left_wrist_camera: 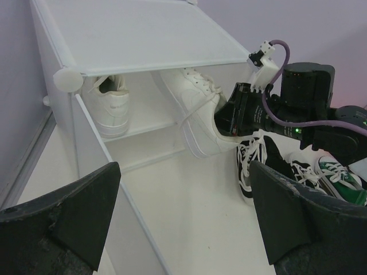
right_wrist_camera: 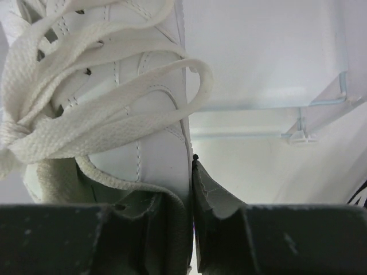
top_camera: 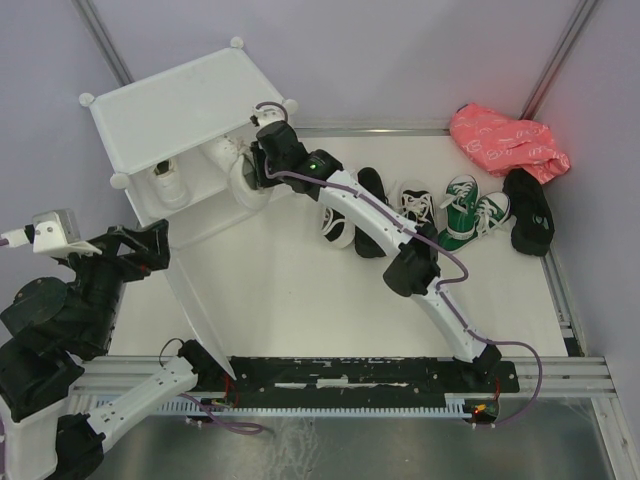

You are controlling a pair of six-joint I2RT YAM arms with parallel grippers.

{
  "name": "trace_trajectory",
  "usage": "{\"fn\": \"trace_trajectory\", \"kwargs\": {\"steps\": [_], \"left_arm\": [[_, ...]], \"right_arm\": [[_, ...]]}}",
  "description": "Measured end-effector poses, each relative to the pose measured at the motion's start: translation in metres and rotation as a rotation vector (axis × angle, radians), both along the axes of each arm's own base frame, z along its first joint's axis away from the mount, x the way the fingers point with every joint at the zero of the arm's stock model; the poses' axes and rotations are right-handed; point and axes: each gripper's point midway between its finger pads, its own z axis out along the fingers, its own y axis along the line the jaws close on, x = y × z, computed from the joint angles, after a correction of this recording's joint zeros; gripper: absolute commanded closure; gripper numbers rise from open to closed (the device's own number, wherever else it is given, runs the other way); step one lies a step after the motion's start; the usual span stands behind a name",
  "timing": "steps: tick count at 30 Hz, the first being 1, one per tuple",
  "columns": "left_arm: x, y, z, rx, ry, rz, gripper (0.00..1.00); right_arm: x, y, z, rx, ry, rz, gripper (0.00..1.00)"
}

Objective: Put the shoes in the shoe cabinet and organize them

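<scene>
Positions are given relative to the shoe cabinet [top_camera: 190,105], reading from left to right. Left of the cabinet and nearer to the arm bases, we see the left gripper [top_camera: 135,250] facing the open front, its jaws spread wide and nothing between its fingers [left_wrist_camera: 63,223]. The door panel [top_camera: 195,300] stands swung out from the cabinet toward the near edge of the table [top_camera: 300,300]. Inside the cabinet, at its left side, the first white sneaker [left_wrist_camera: 106,106] rests on the inner shelf [left_wrist_camera: 143,129]. At the right side of the opening, the second white sneaker [left_wrist_camera: 195,114] is tilted and lies partly inside the cabinet. The right gripper [top_camera: 262,165] has hold of it, its jaws drawn nearly together on the wall of the shoe's collar, laces hanging loose before the fingers [right_wrist_camera: 258,240]. Right of the cabinet, on the table, lie the black sneakers with white laces [top_camera: 413,203] and a plain black shoe [top_camera: 372,185] between them. Further right lie the green sneakers [top_camera: 462,208], then a black shoe [top_camera: 528,212]. A pink bag [top_camera: 505,140] lies behind these.
</scene>
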Motion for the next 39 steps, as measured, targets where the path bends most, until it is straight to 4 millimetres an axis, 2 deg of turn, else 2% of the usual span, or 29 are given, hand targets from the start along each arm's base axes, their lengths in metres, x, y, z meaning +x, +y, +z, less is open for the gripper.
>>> {"fn": "trace_trajectory", "kwargs": {"steps": [3, 5, 9, 11, 13, 14, 15, 19, 24, 28, 36, 39], "left_arm": [[-0.001, 0.001, -0.001, 0.004, 0.005, -0.001, 0.0], [-0.002, 0.001, -0.001, 0.004, 0.006, -0.001, 0.0], [-0.004, 0.002, 0.003, -0.003, -0.002, -0.003, 0.01], [-0.005, 0.003, 0.004, -0.007, -0.006, -0.003, 0.01], [-0.006, 0.005, 0.006, -0.011, -0.01, -0.003, 0.01], [-0.007, 0.005, 0.007, -0.013, -0.013, -0.003, 0.01], [-0.007, 0.006, 0.008, -0.014, -0.014, -0.003, 0.01], [-0.008, 0.006, 0.008, -0.013, -0.013, -0.003, 0.01], [-0.008, 0.007, 0.006, -0.009, -0.008, -0.003, 0.01], [-0.008, 0.007, 0.005, -0.006, -0.005, 0.001, 0.0], [-0.009, 0.009, 0.004, -0.002, -0.001, 0.008, 0.0], [-0.009, 0.011, 0.002, 0.001, 0.003, 0.018, 0.0]], "right_arm": [[0.005, 0.004, 0.008, 0.035, -0.019, -0.014, 0.62], [0.006, 0.006, 0.009, 0.048, -0.021, -0.02, 0.45], [0.015, 0.013, 0.013, 0.103, -0.039, -0.037, 0.37], [0.021, 0.017, 0.024, 0.143, -0.07, -0.044, 0.32], [0.026, 0.019, 0.034, 0.177, -0.093, -0.05, 0.16], [0.029, 0.02, 0.039, 0.195, -0.107, -0.051, 0.05], [0.03, 0.021, 0.042, 0.207, -0.112, -0.053, 0.01], [0.03, 0.023, 0.046, 0.221, -0.124, -0.037, 0.01], [0.019, 0.02, 0.048, 0.199, -0.116, 0.005, 0.01], [0.004, 0.014, 0.057, 0.187, -0.111, 0.057, 0.01], [-0.032, -0.007, 0.087, 0.149, -0.148, 0.179, 0.01], [-0.043, -0.012, 0.083, 0.111, -0.155, 0.212, 0.01]]}}
